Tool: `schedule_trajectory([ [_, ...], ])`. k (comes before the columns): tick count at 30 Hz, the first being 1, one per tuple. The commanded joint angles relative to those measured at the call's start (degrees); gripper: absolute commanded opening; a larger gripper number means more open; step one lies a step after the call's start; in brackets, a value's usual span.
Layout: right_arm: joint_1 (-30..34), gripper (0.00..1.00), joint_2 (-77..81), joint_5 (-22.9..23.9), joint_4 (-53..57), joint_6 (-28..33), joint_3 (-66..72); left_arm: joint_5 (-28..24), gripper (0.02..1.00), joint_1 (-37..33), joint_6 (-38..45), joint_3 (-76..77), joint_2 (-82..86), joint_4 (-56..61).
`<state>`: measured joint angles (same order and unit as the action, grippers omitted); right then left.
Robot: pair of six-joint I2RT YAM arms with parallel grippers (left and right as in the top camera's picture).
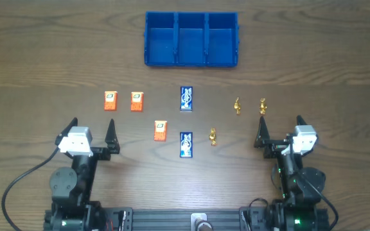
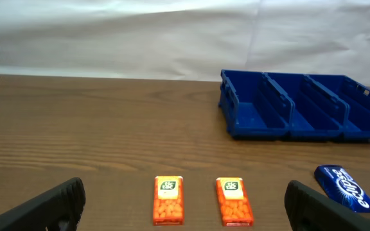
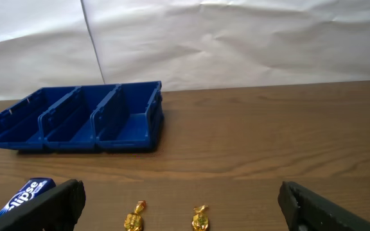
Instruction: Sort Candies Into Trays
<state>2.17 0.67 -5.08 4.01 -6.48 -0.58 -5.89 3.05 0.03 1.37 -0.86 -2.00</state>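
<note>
- Wood-grain counter [image 1: 44, 51] carried everything; a white sheet [image 2: 108, 32] hung behind it.
- The left gripper [image 1: 93, 125] sat close to its own base with its fingers spread wide apart and nothing between them.
- The right gripper [image 1: 280, 123] was in the same condition: fingers wide apart, holding nothing, close to its base.
- The blue tray [image 1: 191, 65], three compartments side by side, stood well ahead of both grippers, about midway between their two lines of reach. All candies lay on the counter outside it.
- Just ahead of the left gripper lay one orange box [image 1: 110, 101] and a second orange box [image 1: 137, 101], side by side but apart.
- A third orange box [image 1: 161, 130] lay to the left gripper's right, about level with its fingertips.
- One blue pack [image 1: 186, 98] lay ahead and to the right of the left gripper, near the midline between the grippers. A second blue pack [image 1: 186, 145] lay between the two grippers, just beside the third orange box.
- Just ahead of the right gripper lay one gold candy [image 1: 237, 106] and another gold candy [image 1: 263, 106], near each other but not touching.
- A third gold candy [image 1: 213, 136] lay to the right gripper's left, near the second blue pack.
</note>
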Motion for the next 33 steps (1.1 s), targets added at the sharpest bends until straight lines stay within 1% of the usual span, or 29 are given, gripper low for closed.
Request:
schedule_trajectory([
  [1,-0.1,1.000,-0.5,0.7,0.4,0.4,0.1,-1.0,0.998,-0.3,0.4,-1.0,0.4,-2.0],
  [18,-0.1,1.000,-0.5,0.7,0.4,0.3,0.1,-1.0,0.998,-0.3,0.4,-1.0,0.4,-2.0],
  [19,-0.1,1.000,-0.5,0.7,0.4,0.3,0.1,1.0,0.998,-0.3,0.4,-1.0,0.4,-1.8],
  [20,-0.1,1.000,-0.5,0.8,0.4,0.3,0.1,6.5,0.998,-0.3,0.4,-1.0,0.4,-2.1],
  [21,-0.1,1.000,-0.5,0.8,0.4,0.4,0.1,7.7,0.998,-0.3,0.4,-1.0,0.4,-2.6],
  [25,-0.1,1.000,-0.5,0.7,0.4,0.3,0.1,7.9,0.998,-0.3,0.4,-1.0,0.4,-2.5],
  [27,-0.1,1.000,-0.5,0.7,0.4,0.3,0.1,6.8,0.998,-0.2,-0.6,-0.7,0.0,-2.4],
  [29,-0.1,1.000,-0.5,0.7,0.4,0.3,0.1,6.0,0.998,-0.2,-0.6,3.5,-4.0,-3.2],
  [33,-0.1,1.000,-0.5,0.7,0.4,0.3,0.1,5.9,0.998,-0.2,1.7,19.3,-20.3,-11.4],
])
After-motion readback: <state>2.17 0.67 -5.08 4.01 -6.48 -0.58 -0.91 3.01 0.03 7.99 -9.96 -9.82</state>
